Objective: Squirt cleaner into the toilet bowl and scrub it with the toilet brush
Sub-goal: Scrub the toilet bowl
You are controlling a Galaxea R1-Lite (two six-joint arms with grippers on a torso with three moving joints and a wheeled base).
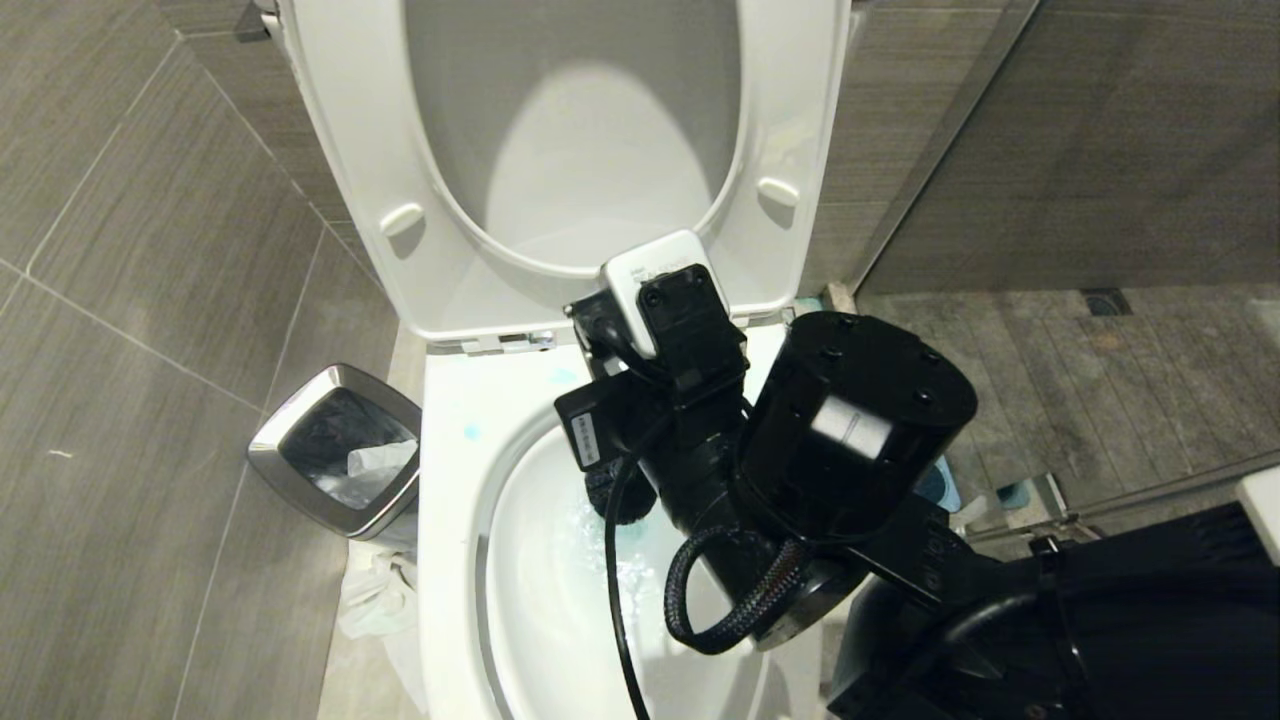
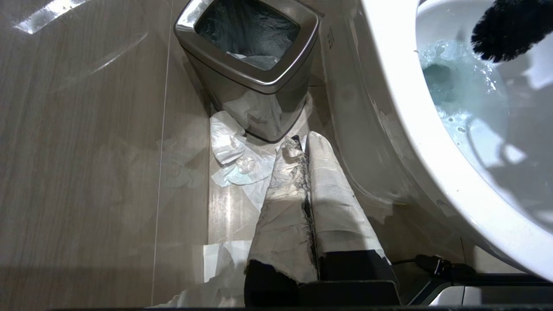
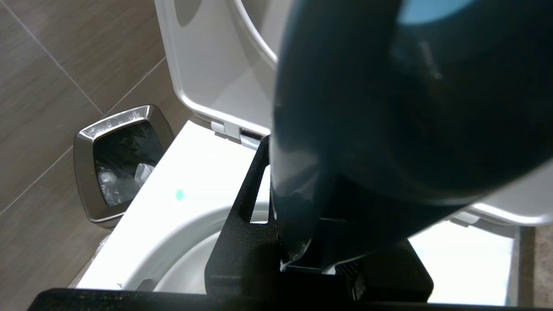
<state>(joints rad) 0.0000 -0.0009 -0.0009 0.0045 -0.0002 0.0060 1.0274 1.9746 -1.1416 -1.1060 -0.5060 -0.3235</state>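
Head view: toilet brush [image 1: 625, 497] w/in toilet bowl [image 1: 450, 520]

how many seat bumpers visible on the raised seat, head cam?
2: one bumper on the raised seat's left side, one bumper on its right. The right arm covers the seat's lower middle, so more may be hidden.

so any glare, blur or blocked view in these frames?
Head view: right arm blocks most of the toilet bowl. Left wrist view: glare streak on the wall tiles. Right wrist view: toilet brush handle fills the frame, close and blurred.
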